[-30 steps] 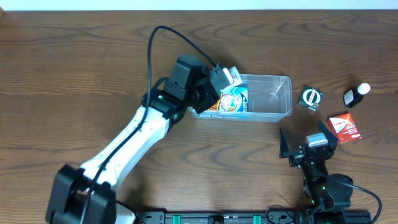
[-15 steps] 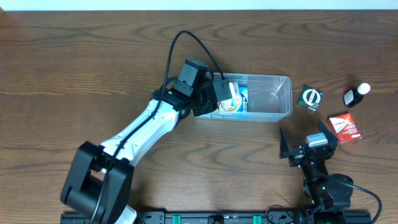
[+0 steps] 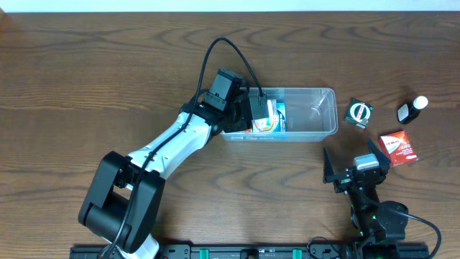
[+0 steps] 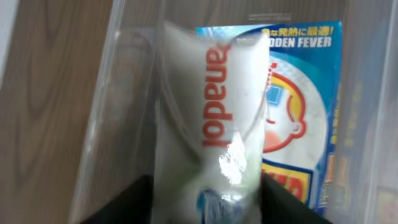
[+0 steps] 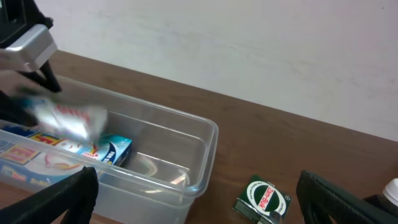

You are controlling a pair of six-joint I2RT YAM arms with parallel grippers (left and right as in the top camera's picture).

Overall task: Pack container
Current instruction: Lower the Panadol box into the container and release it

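The clear plastic container (image 3: 316,119) lies at centre right, also in the right wrist view (image 5: 186,149). My left gripper (image 3: 260,115) is opening around a white Panadol pack (image 4: 208,118) inside the container's left end, over a blue fever-patch box (image 4: 305,112) lying in there. The pack shows blurred in the right wrist view (image 5: 65,118). My right gripper (image 3: 357,167) is open and empty, near the front edge, right of the container.
A dark green Zam-Buk box (image 3: 359,113) lies just right of the container, also in the right wrist view (image 5: 264,197). A small black bottle with a white cap (image 3: 412,109) and a red box (image 3: 398,147) lie further right.
My left gripper lowered the white pack into the container's left end. The right arm has not moved.
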